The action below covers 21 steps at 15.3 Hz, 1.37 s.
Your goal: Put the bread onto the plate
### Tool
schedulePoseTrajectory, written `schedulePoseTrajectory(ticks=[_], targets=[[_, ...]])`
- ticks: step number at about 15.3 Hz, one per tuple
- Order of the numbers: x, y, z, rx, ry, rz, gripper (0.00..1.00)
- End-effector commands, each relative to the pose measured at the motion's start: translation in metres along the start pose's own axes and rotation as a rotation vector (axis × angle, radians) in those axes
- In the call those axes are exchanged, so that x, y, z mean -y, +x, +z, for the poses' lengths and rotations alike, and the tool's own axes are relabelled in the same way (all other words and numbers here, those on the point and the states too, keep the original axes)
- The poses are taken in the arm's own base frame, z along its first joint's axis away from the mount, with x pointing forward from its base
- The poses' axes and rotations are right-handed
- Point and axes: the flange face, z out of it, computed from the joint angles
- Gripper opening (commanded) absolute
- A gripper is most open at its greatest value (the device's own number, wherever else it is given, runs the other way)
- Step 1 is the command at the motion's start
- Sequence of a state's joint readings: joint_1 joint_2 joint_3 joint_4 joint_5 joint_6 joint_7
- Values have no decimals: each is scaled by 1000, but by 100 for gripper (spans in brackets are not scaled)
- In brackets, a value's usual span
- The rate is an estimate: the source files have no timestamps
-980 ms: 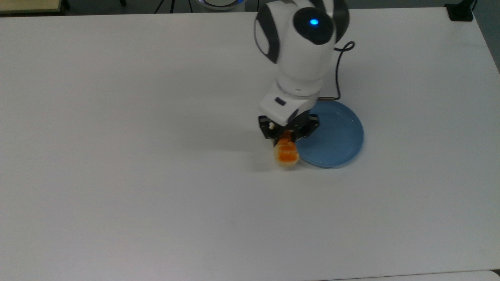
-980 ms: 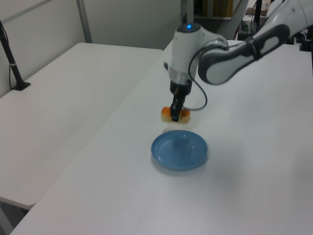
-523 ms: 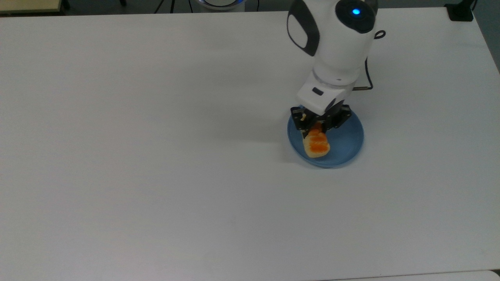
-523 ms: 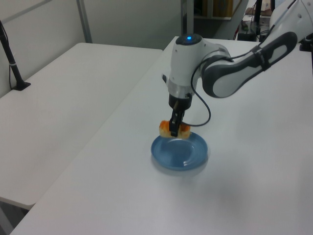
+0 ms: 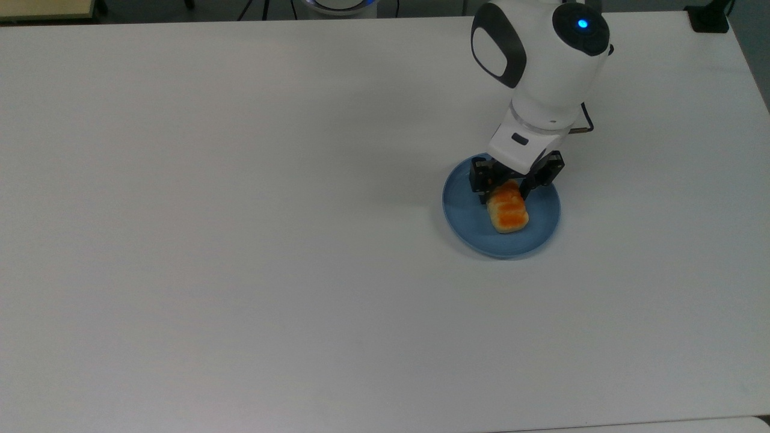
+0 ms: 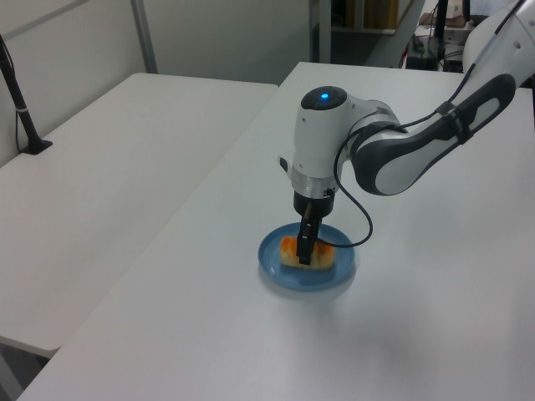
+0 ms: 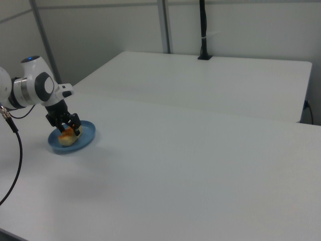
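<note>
Fingers [image 5: 509,186] release the bread [image 5: 509,210] on the plate [image 5: 466,213].

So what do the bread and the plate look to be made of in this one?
The bread: probably a plastic or foam replica, judging by its very saturated, glossy orange-brown top and uniform pale cream sides; real baked bread can't be ruled out. The plate: likely moulded plastic, a smooth even blue with a soft sheen and a thin raised rim; glazed ceramic is less likely but possible.
</note>
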<state>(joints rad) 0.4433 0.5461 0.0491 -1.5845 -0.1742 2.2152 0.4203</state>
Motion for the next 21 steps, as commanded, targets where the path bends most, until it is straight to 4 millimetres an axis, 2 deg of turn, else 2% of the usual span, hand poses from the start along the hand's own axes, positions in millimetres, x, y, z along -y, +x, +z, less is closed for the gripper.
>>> schedulePoseTrajectory(ticks=[1,4,6,8,11,13,16,17,19,21], targets=[[-9,2,-11,-7,-22,17,100],[-19,3,-52,19,-43,62,100],[-43,5,-85,29,-59,92,100],[-86,8,-120,10,-63,149,100],[-157,1,-173,12,-70,172,100],[-203,-12,-196,59,-78,127,100],[-259,-33,-224,109,-43,142,100],[-275,-42,-229,126,-40,137,100],[-294,-62,-259,110,-23,172,100],[-311,-76,-270,113,26,221,100]])
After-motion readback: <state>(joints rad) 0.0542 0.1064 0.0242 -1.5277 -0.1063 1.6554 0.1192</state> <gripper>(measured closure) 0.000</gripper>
